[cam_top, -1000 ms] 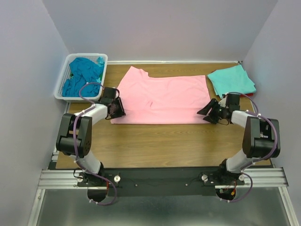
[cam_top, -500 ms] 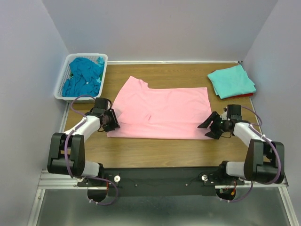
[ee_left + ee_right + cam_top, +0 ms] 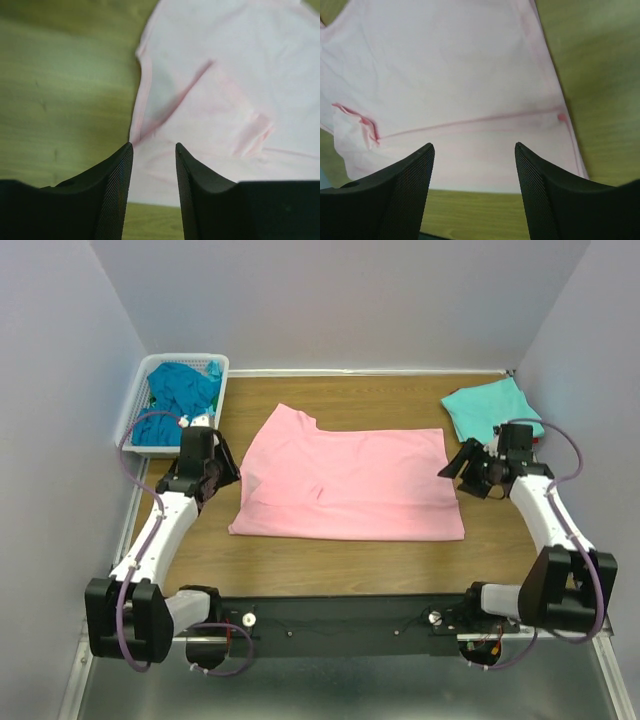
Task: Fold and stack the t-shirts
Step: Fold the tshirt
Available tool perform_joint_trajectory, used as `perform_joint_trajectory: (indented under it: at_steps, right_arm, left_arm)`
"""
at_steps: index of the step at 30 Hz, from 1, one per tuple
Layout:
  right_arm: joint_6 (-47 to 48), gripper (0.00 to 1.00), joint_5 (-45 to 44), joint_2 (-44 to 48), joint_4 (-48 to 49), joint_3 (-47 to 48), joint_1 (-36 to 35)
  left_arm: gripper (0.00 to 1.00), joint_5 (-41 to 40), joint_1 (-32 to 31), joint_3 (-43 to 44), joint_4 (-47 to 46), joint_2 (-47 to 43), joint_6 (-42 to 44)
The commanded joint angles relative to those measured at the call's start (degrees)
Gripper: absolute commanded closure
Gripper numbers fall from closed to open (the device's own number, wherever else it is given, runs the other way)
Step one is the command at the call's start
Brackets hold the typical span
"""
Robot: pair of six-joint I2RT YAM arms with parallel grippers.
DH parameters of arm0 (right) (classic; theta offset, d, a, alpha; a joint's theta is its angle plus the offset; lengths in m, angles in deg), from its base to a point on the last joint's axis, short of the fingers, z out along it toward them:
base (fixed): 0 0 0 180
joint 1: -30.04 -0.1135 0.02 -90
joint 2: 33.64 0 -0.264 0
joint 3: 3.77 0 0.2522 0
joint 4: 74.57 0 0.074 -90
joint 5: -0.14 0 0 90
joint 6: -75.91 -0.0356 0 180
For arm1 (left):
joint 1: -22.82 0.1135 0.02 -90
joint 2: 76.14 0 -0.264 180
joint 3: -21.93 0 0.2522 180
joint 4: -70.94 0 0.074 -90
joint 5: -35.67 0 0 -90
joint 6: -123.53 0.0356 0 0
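A light pink t-shirt (image 3: 345, 480) lies flat in the middle of the wooden table, folded once. It also shows in the left wrist view (image 3: 225, 90) and the right wrist view (image 3: 450, 80). My left gripper (image 3: 222, 472) hovers open and empty just off its left edge. My right gripper (image 3: 458, 468) hovers open and empty just off its right edge. A folded light aqua t-shirt (image 3: 492, 410) lies at the back right on a red one (image 3: 528, 440), of which only an edge shows. Teal-blue t-shirts (image 3: 178, 400) are heaped in the basket.
The white lattice basket (image 3: 136, 405) stands at the back left corner. Grey walls close in the table on the left, back and right. Bare wood (image 3: 340, 560) runs between the pink shirt and the near edge.
Both grippers have let go of the pink shirt's near edge and lifted away, back and outward to its sides. The shirt lies pulled a little nearer to me.
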Motion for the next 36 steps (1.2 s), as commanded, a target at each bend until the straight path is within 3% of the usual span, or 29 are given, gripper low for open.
perform_joint_trajectory:
  at_steps: [1, 5, 9, 15, 18, 23, 36]
  right_arm:
    - [8.81, 0.28, -3.03, -8.40, 0.20, 10.68, -0.10]
    - [13.83, 0.29, -5.40, -21.13, 1.25, 20.52, -1.06]
    - [14.63, 0.34, -12.68, -30.88, 4.06, 28.28, -2.47]
    - [22.88, 0.43, -13.84, -41.28, 6.00, 37.86, -5.11]
    - [26.04, 0.49, -15.95, -46.47, 6.44, 42.08, -5.11]
    - [27.55, 0.50, -13.49, -52.97, 6.44, 47.71, -5.11]
    - [32.21, 0.55, -9.10, -61.24, 6.53, 55.45, -5.11]
  left_arm:
    - [0.55, -6.69, 0.27, 4.86, -9.46, 3.09, 6.54]
    - [0.57, -6.33, 0.27, 11.43, -16.24, 13.43, 9.63]
    - [0.59, -8.97, 0.27, 16.89, -18.09, 22.75, 12.45]
    - [0.60, -8.36, 0.18, 24.45, -18.00, 34.11, 16.41]
    - [0.60, -7.13, 0.18, 26.39, -18.79, 37.36, 17.90]
    - [0.60, -7.39, 0.27, 29.38, -18.01, 40.63, 18.78]
    - [0.60, -5.19, 0.18, 32.29, -17.39, 44.58, 18.78]
